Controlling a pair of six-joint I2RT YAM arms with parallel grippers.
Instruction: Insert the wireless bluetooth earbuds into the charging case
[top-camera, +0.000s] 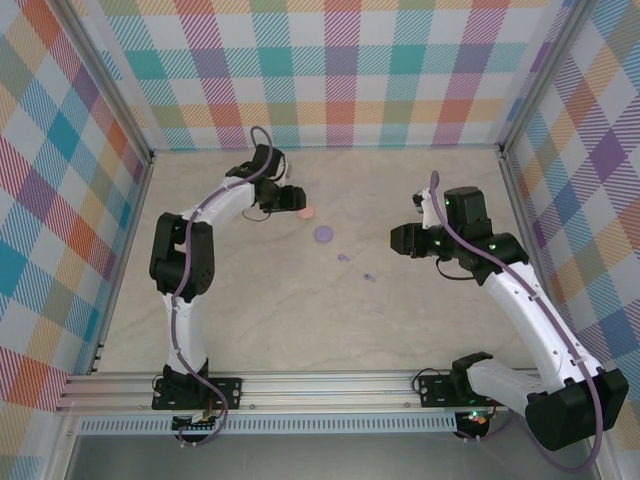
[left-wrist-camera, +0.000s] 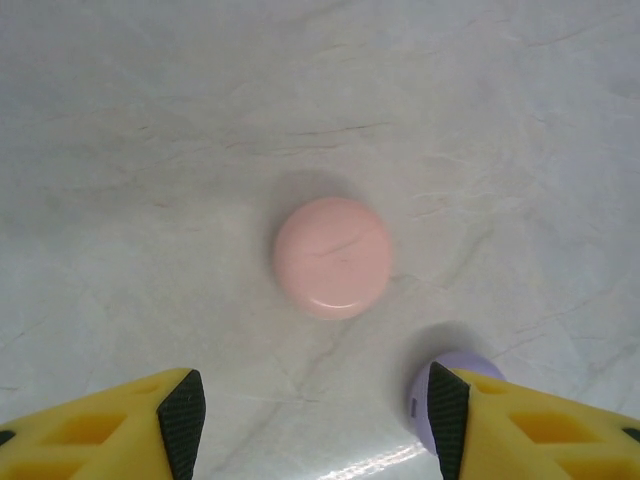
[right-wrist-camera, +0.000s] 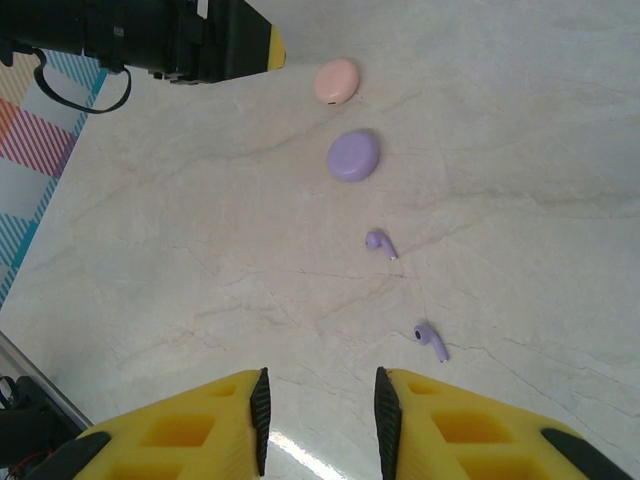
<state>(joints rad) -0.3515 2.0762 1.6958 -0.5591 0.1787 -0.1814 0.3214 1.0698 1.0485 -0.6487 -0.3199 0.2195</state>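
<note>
Round pink plastic case (top-camera: 306, 212) on marbled tabletop (top-camera: 260, 320); round lilac plastic case (top-camera: 323, 234) near, front-right; small lilac plastic earbud (top-camera: 344, 258) farther front-right; second lilac earbud (top-camera: 369, 277) front-right again, all apart.

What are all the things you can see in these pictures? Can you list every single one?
pink case: one, pale pink, shut, on the table towards the back.
purple case: one, lilac, shut, close beside the pink case, not touching it.
purple earbuds: two, lilac, lying loose and apart, nearer the front than the purple case; the second is here.
table: one, pale marble pattern.
walls: three, colourful checks, around the table.
arms: two, white with black joints, bolted at the near edge.
left pincer: one, yellow with black pads, open, over the pink case.
right pincer: one, yellow with black pads, slightly open, empty, facing the earbuds.
</note>
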